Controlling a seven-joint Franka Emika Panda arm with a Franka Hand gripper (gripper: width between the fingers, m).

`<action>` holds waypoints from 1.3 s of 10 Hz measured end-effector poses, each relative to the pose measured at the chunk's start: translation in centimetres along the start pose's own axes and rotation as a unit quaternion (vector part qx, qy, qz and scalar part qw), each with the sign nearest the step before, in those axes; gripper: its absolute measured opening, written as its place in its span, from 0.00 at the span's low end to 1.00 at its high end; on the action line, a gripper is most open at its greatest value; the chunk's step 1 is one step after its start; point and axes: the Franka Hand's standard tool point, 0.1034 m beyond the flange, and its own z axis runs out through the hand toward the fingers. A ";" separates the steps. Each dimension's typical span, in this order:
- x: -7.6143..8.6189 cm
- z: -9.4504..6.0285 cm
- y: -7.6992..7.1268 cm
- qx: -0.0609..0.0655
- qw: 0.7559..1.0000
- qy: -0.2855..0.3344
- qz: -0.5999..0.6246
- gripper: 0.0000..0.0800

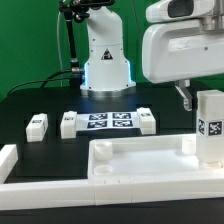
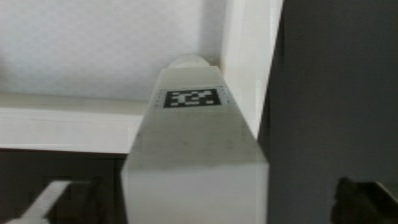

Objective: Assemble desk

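exterior view: one leg [image 1: 210, 125] stands upright at the tabletop [image 1: 140, 160] corner. fingers [image 2: 368, 200] look released, gap either side. three loose legs [image 1: 37, 125] on the table [image 1: 30, 103] — most of the assembly left.

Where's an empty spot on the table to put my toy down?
Bare black table lies between the lone leg, the border bar and the tabletop. More is free behind the marker board, toward the robot base. It's crowded at the exterior view's right, where an upright leg stands at the tabletop's corner.
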 end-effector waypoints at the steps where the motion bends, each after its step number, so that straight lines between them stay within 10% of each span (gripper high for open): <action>1: 0.0 0.0 0.0 0.001 1.000 0.000 0.015 0.65; 3: 0.0 0.0 0.2 0.000 0.996 0.000 0.088 0.37; 6: -0.1 0.1 0.4 -0.004 0.971 -0.001 0.240 0.37; 13: -0.4 0.2 0.2 0.022 0.759 -0.016 0.650 0.37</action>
